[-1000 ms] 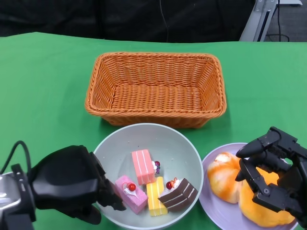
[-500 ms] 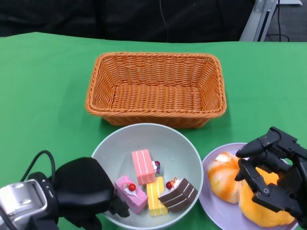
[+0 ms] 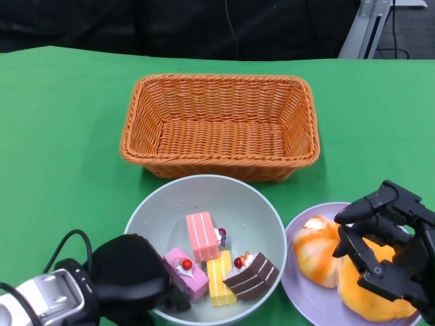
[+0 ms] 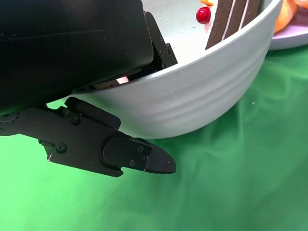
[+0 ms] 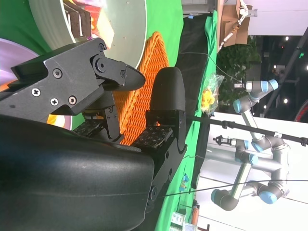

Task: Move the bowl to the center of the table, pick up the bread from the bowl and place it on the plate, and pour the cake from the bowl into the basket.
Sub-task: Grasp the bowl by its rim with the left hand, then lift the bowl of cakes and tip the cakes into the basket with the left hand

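Nearest: my left hand (image 3: 132, 288) straddles the near rim of the bowl (image 3: 204, 197), fingers inside, thumb beneath; four cake slices (image 3: 221, 268) lie within. My right hand (image 3: 387, 244) hovers over the bread (image 3: 353, 272) on the plate (image 3: 297, 293), fingers apart, grasping nothing. Beyond: the basket (image 3: 221, 125). Judgement: lift level, clear the wicker rim, then tilt slowly away.

I can read no text, label, brand, number or sign in any of my three views. The small items at the far edge of the right wrist view are too blurred for me to make out any lettering.
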Controlling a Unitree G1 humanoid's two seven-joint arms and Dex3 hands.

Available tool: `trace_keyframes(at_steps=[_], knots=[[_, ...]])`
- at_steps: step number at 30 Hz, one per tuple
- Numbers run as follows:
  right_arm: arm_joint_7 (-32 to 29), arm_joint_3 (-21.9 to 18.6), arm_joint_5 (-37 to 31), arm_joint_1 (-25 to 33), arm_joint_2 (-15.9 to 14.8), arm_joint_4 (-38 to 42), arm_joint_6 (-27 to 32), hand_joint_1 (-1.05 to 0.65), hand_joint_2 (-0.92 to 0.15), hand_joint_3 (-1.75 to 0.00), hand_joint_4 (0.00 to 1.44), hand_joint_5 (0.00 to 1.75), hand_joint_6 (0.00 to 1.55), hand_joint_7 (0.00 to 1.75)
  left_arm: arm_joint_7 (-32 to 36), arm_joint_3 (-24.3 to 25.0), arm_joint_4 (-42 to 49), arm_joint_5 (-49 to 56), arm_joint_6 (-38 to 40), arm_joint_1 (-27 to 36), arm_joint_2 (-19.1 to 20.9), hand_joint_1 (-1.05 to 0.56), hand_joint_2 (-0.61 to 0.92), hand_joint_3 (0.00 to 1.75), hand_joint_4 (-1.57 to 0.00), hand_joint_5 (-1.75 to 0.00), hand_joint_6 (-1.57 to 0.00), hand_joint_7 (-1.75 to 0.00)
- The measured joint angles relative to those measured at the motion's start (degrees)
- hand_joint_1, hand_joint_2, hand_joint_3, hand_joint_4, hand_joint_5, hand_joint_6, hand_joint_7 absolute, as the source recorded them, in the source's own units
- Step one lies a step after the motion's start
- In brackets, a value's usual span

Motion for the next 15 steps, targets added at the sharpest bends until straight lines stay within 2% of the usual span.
trace_keyframes(at_steps=[6, 8, 10, 12, 14, 15], knots=[[0.3, 0.0, 0.2, 0.1, 0.0, 0.1, -0.3, -0.06, -0.70, -0.72, 0.68, 1.42, 0.67, 1.14, 9.0, -2.2, 5.9, 1.5, 2.2, -1.6, -1.7, -0.44, 0.92, 0.15, -0.93, -0.02, -0.78, 0.00], [0.3, -0.1, 0.2, 0.1, 0.0, 0.1, -0.3, -0.06, -0.69, -0.72, 0.69, 1.42, 0.67, 1.14, 12.9, -2.7, 8.5, 1.5, 2.2, -2.0, -2.2, -0.40, 0.92, 0.11, -0.95, -0.03, -0.79, -0.01], [0.3, -0.1, 0.2, 0.1, 0.0, 0.1, -0.4, -0.05, -0.69, -0.72, 0.69, 1.42, 0.67, 1.14, 17.6, -3.7, 12.0, 1.5, 1.6, -3.0, -2.7, -0.29, 0.90, 0.05, -0.99, -0.03, -0.87, -0.03], [0.4, -0.1, 0.3, 0.1, 0.0, 0.1, -0.4, -0.05, -0.69, -0.72, 0.69, 1.42, 0.67, 1.13, 21.2, -4.6, 14.8, 1.5, 0.9, -3.9, -3.1, -0.26, 0.90, 0.03, -1.00, -0.03, -0.89, -0.03], [0.6, -0.1, 0.3, 0.2, 0.0, 0.2, -0.5, -0.06, -0.67, -0.77, 0.68, 1.41, 0.67, 1.14, 25.9, -5.7, 18.5, 1.6, -0.2, -5.1, -3.7, -0.24, 0.92, 0.05, -1.15, -0.11, -1.02, -0.08], [0.7, -0.1, 0.3, 0.2, 0.0, 0.2, -0.5, -0.06, -0.66, -0.77, 0.68, 1.41, 0.67, 1.14, 29.1, -6.3, 20.9, 1.6, -1.0, -5.8, -4.1, -0.24, 0.92, 0.06, -1.12, -0.30, -1.08, -0.06]])
